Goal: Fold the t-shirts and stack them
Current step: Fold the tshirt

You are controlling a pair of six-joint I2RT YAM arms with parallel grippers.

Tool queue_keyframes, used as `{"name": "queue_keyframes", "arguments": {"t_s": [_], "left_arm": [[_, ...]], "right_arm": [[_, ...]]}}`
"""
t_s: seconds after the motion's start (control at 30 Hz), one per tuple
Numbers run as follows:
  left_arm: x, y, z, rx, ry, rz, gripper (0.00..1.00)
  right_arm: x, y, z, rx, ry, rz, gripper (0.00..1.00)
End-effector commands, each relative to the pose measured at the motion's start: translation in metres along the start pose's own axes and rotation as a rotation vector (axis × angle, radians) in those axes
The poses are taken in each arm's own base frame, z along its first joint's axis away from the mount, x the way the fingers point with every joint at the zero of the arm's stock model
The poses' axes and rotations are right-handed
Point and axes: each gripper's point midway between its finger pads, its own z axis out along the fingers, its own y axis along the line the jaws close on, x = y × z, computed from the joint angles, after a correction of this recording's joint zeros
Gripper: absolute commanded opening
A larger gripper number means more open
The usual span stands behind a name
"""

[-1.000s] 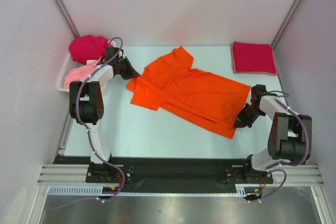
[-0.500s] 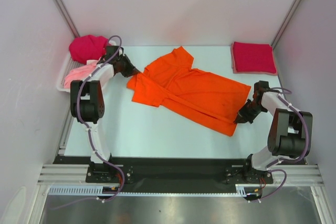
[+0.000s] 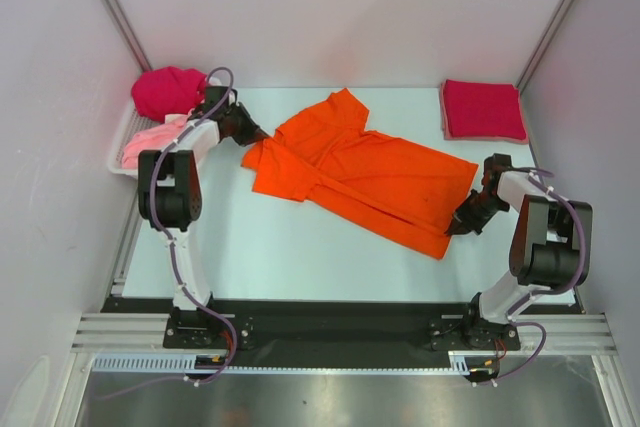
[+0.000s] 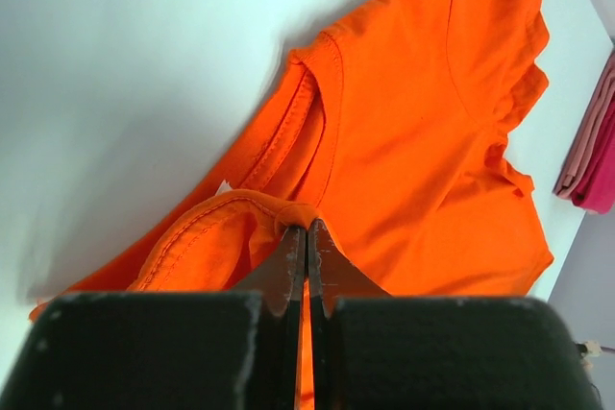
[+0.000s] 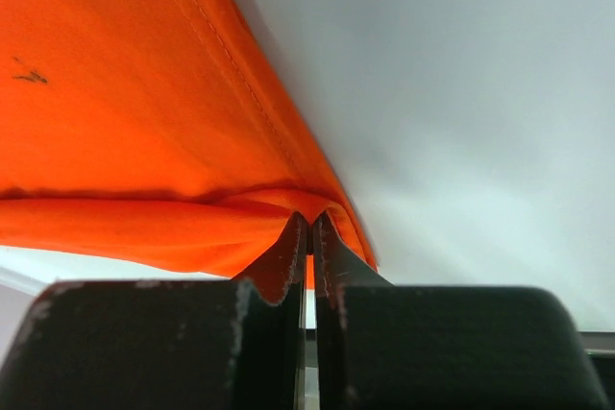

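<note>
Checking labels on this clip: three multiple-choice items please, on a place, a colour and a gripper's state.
1. Where on the table is the folded crimson t-shirt? A near edge; B far right corner; C centre.
2. What colour is the t-shirt spread out in the middle? A orange; B pale pink; C magenta.
3. How is the left gripper? A open above the cloth; B shut on nothing; C shut on the orange t-shirt.
Answers: 1 B, the top view shows it there. 2 A, it is orange in every view. 3 C, it pinches a fold of the cloth.
</note>
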Motion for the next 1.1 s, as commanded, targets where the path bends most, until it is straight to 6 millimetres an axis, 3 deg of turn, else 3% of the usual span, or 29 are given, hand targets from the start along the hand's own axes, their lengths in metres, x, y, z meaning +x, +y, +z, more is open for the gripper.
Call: {"name": "queue_keyframes", "arguments": {"t_s": [0.0,0.23,0.37,0.43,0.47,0.5,0.63,0.77,0.8,0.83,1.0,1.03,1.07], "left_arm": [[-0.013,-0.017,0.005,0.053,-0.026,-0.005,0.01],[-0.017,-0.021,0.006,0.046,-0.041,0.011,0.01],[-0.017,-0.017,0.007,0.028,-0.040,0.018,0.08],[-0.016,-0.016,0.007,0.021,-0.037,0.020,0.18],[-0.014,-0.014,0.006,0.007,-0.032,0.026,0.30],[-0.015,-0.014,0.005,0.001,-0.032,0.035,0.35],[-0.025,-0.026,-0.020,-0.063,-0.081,0.158,0.54],[-0.030,-0.028,-0.061,-0.123,-0.126,0.278,0.64],[-0.034,-0.039,-0.083,-0.104,-0.162,0.305,0.66],[-0.021,-0.031,-0.086,-0.110,-0.134,0.315,0.68],[0.032,-0.028,-0.120,-0.014,-0.028,0.371,0.66],[0.057,-0.010,-0.118,-0.029,0.026,0.348,0.65],[0.063,-0.007,-0.121,-0.019,0.022,0.342,0.64]], "right_arm": [[-0.013,0.008,-0.001,-0.021,-0.016,-0.025,0.00],[-0.018,0.008,0.002,-0.016,-0.009,-0.045,0.00],[-0.022,0.010,0.004,-0.017,-0.010,-0.060,0.08],[-0.025,0.009,0.005,-0.009,-0.010,-0.072,0.13],[-0.028,0.010,0.004,-0.007,-0.016,-0.078,0.17],[-0.029,0.010,0.003,0.002,-0.016,-0.084,0.21],[-0.041,0.014,-0.017,0.013,-0.061,-0.146,0.46],[-0.047,0.020,-0.046,-0.002,-0.138,-0.203,0.70],[-0.047,0.026,-0.053,-0.028,-0.151,-0.217,0.73],[-0.046,0.029,-0.059,-0.045,-0.160,-0.226,0.76],[-0.034,0.041,-0.091,-0.139,-0.216,-0.286,0.82],[-0.026,0.042,-0.089,-0.152,-0.199,-0.296,0.82],[-0.022,0.047,-0.088,-0.180,-0.201,-0.309,0.82]]}}
